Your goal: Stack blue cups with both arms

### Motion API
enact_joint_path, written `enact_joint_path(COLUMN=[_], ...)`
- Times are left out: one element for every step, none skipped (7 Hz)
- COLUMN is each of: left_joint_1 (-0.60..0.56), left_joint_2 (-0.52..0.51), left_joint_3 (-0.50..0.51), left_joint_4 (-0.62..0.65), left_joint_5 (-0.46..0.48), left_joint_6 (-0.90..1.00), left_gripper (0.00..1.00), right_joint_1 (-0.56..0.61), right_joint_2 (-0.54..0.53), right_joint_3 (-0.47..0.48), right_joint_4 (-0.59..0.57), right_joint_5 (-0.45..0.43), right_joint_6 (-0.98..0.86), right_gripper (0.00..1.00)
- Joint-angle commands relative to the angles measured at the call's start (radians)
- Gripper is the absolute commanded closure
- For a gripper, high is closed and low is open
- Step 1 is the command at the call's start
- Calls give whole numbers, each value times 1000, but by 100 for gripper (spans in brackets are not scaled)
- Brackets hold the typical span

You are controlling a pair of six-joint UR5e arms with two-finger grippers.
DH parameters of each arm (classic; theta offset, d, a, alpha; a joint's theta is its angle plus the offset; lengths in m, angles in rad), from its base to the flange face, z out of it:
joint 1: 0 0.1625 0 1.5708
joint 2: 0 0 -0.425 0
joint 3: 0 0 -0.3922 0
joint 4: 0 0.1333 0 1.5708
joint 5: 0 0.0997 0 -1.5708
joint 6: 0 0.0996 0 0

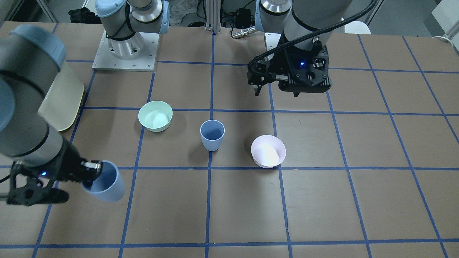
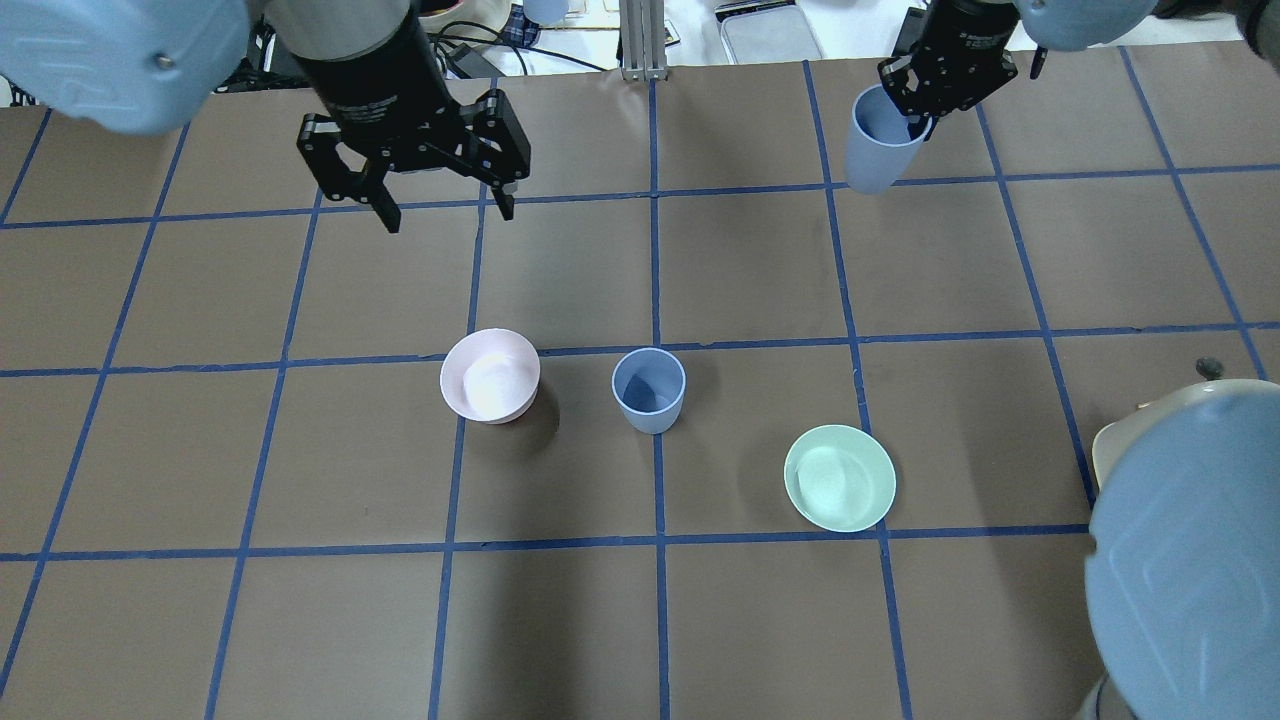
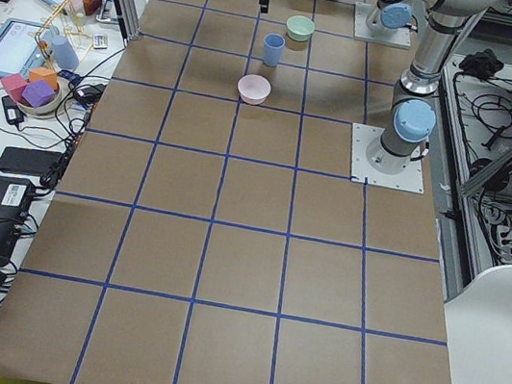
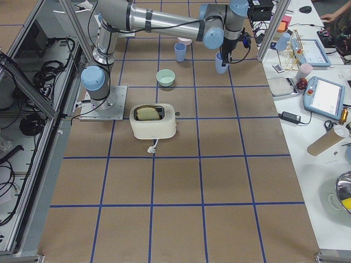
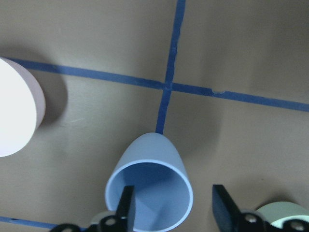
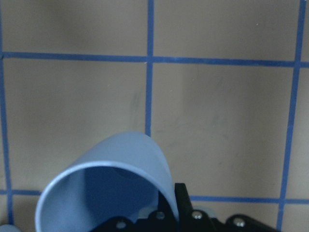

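The table (image 2: 760, 260) is brown, with blue tape lines (image 2: 655, 260) that make a grid. My left arm (image 2: 360, 50) comes in over the middle of the table, and my right arm (image 1: 25, 107) reaches toward the far edge on my right side. A white toaster (image 4: 153, 121) stands near the base of my right arm.

The green bowl (image 2: 840, 478) and the pink bowl (image 2: 490, 375) both stand upright and well apart. Between them one cup (image 2: 649, 392) stands upright on a tape line, touching neither bowl.

The second cup (image 2: 872, 150) is in my right gripper (image 2: 908, 112). The fingers are closed on its rim, one inside the wall and one outside. It hangs tilted and seems to be lifted off the table, far from the standing cup.

My left gripper (image 2: 450, 215) is spread wide and holds nothing. It hovers above the table. In the left wrist view the standing cup shows below, between my fingers (image 5: 223, 207).
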Motion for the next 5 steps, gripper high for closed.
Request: enact_joint_path(left_joint_1=[47,56,58,58,58], left_joint_2=[101,112,113,117,120], left_joint_3=[-119,-148,-159,-159,-160], left_joint_4=[70,139,173,173,172], left_joint_5=[14,17,23,43,43], left_joint_6=[41,62,108,110,109], left_gripper=[0,0,0,0,0], right_joint_1=[199,276,309,334,369], right_joint_2=[-117,-145,-189,-230,-241], right_joint_3=[81,160,252,355,426], right_joint_4=[55,38,-26,-130,-232], right_joint_5=[1,3,4,6,11], right_joint_6=[260,356,408,467,504], right_gripper=[100,100,100,100,100])
